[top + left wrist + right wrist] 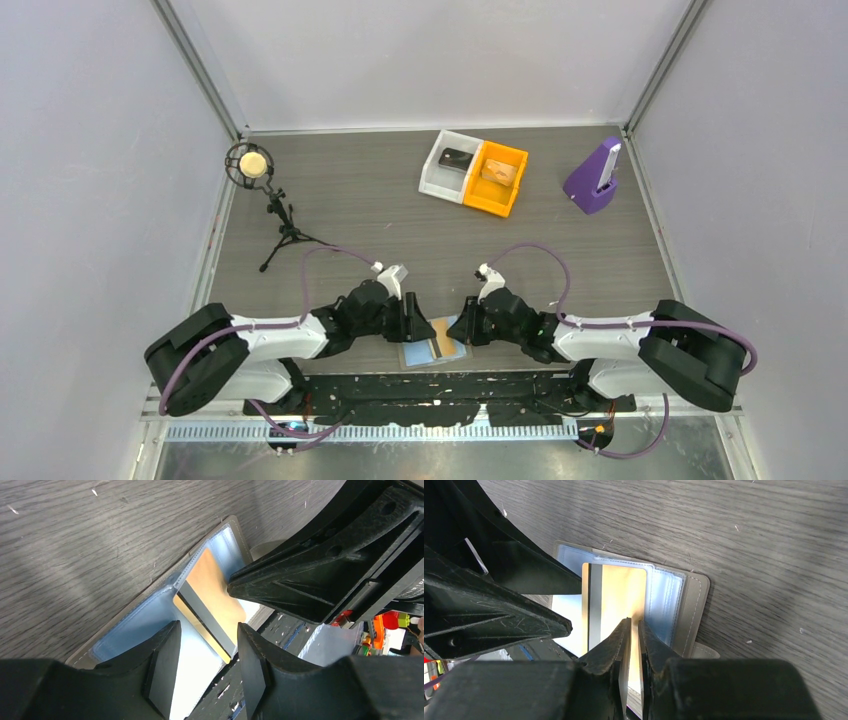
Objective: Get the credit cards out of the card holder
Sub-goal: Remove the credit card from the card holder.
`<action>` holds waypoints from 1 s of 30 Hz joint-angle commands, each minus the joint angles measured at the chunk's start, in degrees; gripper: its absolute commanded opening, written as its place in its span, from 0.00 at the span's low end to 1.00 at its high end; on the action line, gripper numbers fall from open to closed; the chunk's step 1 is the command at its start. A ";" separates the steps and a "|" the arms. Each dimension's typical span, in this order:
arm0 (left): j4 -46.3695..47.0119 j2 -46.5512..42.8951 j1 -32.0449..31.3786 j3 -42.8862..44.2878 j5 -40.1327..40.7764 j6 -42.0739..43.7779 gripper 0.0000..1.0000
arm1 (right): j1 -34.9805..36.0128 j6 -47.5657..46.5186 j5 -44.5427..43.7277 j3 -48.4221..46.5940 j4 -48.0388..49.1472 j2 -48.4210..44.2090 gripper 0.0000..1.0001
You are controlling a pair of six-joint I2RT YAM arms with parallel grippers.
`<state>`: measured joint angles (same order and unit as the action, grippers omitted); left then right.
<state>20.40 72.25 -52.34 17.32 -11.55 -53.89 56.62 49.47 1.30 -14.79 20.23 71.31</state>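
A small bifold card holder [691, 605], grey-brown at its stitched edge with two light blue clear-sleeved inner panels, lay open and flat near the bottom centre of the overhead view, on the near edge of the dark grey wood-grain counter [400, 230]. A gold plastic card [616, 595] with a black magnetic stripe rested on the panels, partly out of its sleeve. The right end effector [634, 625] had its black fingers pressed nearly together, only a thin slit between them, with the tips down on the card's gold face rather than pinching it. The left end effector [207, 630] was spread, its two fingers apart above the holder's near panel, with a corner of the card showing between them and nothing gripped. The two met tip to tip over the holder. In the upper middle of the overhead view sat a white plastic bin [445, 165] touching an orange plastic bin [497, 178], and a purple wedge-shaped stand [594, 180] stood at the upper right.
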 commanded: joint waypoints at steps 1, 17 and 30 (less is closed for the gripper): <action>3.42 0.35 -0.90 0.33 1.66 -0.87 0.47 | 0.33 0.54 0.51 1.53 -0.36 1.79 0.18; 10.36 1.74 -1.72 -1.41 0.91 -5.44 0.29 | 0.33 1.37 0.34 2.93 0.88 1.06 0.18; 6.79 0.04 -1.72 -2.14 2.84 -6.97 0.00 | 0.29 1.85 -0.56 3.83 -0.06 -0.84 0.18</action>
<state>26.28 74.00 -53.52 14.85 -9.69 -60.95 56.62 51.24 1.72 -12.38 24.03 70.87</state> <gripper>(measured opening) 0.010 0.178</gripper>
